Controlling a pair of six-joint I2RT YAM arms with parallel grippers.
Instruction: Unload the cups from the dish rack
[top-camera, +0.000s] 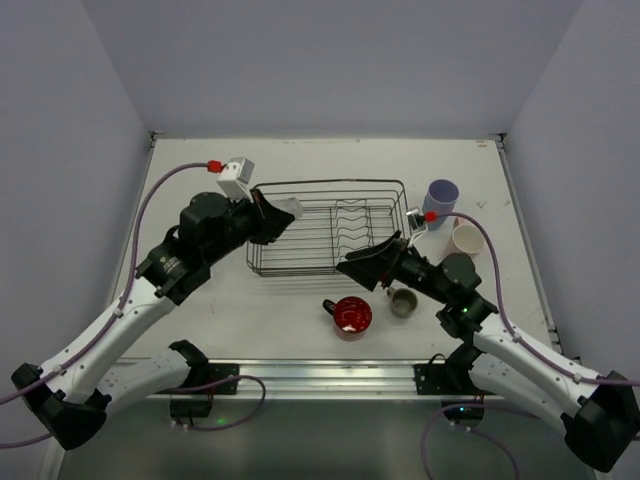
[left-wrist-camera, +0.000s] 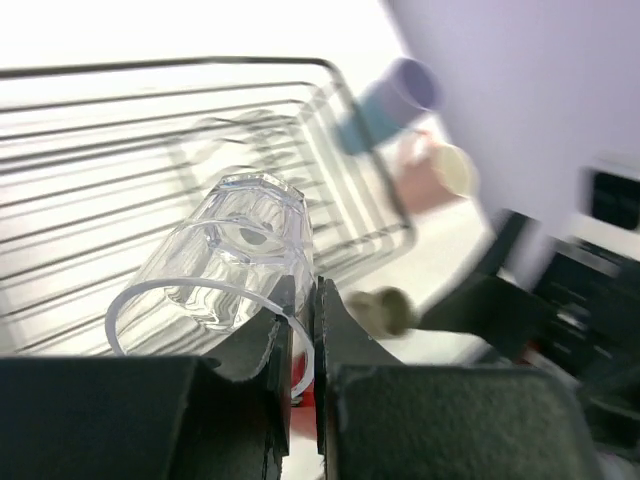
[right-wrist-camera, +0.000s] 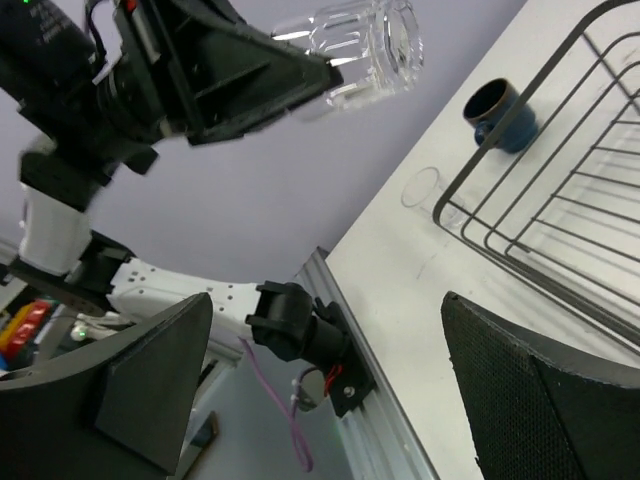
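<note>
My left gripper (top-camera: 278, 214) is shut on the rim of a clear glass (top-camera: 287, 208) and holds it tilted above the left end of the dark wire dish rack (top-camera: 330, 186). The left wrist view shows the fingers (left-wrist-camera: 270, 330) pinching the glass (left-wrist-camera: 235, 250) over the rack (left-wrist-camera: 100, 130). My right gripper (top-camera: 352, 268) is open and empty at the rack's front right edge. The right wrist view shows its jaws spread wide (right-wrist-camera: 330, 400), with the held glass (right-wrist-camera: 365, 45) high up. A dark blue cup (right-wrist-camera: 500, 112) and another clear glass (right-wrist-camera: 425, 187) stand on the table beside the rack (right-wrist-camera: 560, 200).
On the table stand a red mug (top-camera: 352, 315), an olive-beige cup (top-camera: 402, 302), a lavender tumbler (top-camera: 440, 197) and a pale pink cup (top-camera: 466, 238), in front and to the right of the rack. Walls enclose the table on three sides.
</note>
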